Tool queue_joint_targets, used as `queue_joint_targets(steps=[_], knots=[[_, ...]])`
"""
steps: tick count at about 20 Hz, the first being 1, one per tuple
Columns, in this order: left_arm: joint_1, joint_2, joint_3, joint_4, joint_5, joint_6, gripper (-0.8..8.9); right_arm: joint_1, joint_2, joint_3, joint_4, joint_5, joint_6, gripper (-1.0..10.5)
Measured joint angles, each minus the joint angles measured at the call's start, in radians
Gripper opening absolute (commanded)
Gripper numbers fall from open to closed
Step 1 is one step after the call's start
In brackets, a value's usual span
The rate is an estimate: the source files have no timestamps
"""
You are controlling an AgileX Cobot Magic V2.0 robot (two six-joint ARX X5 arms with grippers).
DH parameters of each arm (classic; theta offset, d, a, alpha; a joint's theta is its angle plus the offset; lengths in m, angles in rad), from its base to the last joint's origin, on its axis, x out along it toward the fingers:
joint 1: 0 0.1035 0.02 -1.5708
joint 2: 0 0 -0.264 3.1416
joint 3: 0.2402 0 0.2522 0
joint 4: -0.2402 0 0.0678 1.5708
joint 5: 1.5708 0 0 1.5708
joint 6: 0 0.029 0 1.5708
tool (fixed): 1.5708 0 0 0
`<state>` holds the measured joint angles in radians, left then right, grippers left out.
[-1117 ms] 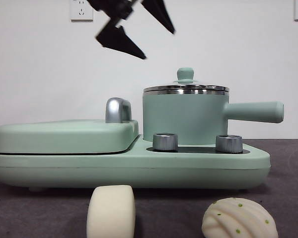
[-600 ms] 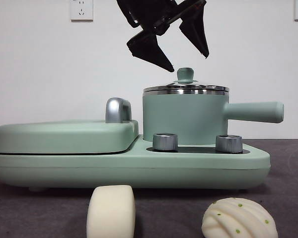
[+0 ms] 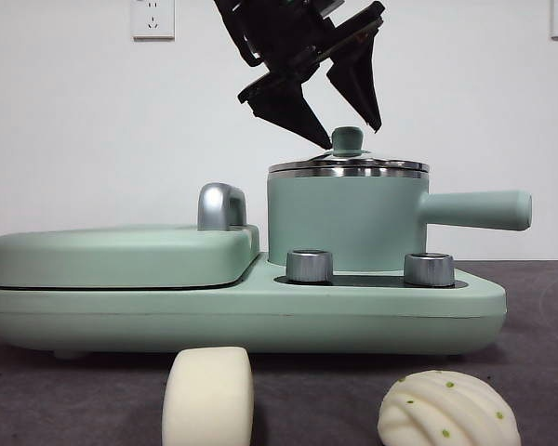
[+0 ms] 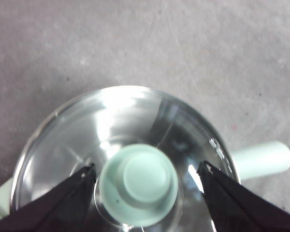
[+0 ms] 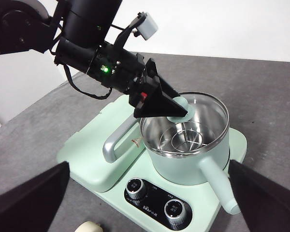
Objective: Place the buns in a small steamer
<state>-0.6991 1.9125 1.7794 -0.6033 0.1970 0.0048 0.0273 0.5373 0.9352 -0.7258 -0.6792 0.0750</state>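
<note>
Lid knob (image 4: 137,185) between left gripper (image 4: 146,170) jaws

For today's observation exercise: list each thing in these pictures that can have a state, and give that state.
Left gripper: open, jaws either side of the lid knob.
Right gripper: open, held high away from the cooker.
Glass lid: on the small steamer, closed.
Small steamer: upright on the cooker base.
Smooth bun: on the table.
Ridged bun: on the table.
</note>
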Motion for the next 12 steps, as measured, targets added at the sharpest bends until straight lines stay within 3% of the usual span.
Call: queue_joint_targets(steps=[3, 5, 8, 10, 12], knots=[[-0.006, 0.011, 0.000, 0.000, 0.000, 0.006, 3.26, 0.000, 0.000, 0.000, -0.001, 0.000, 0.000, 5.2], [-0.006, 0.013, 0.000, 0.001, -0.005, 0.014, 2.32, 0.000, 0.000, 0.000, -0.011, 0.000, 0.000, 5.2], [-0.006, 0.013, 0.000, 0.000, -0.015, 0.022, 1.98, 0.000, 0.000, 0.000, -0.024, 0.000, 0.000, 5.2], [-0.006, 0.013, 0.000, -0.001, -0.019, 0.029, 0.80, 0.000, 0.000, 0.000, -0.024, 0.000, 0.000, 5.2], [-0.006, 0.013, 0.000, 0.000, -0.020, 0.033, 0.22, 0.000, 0.000, 0.000, -0.024, 0.000, 0.000, 5.2]])
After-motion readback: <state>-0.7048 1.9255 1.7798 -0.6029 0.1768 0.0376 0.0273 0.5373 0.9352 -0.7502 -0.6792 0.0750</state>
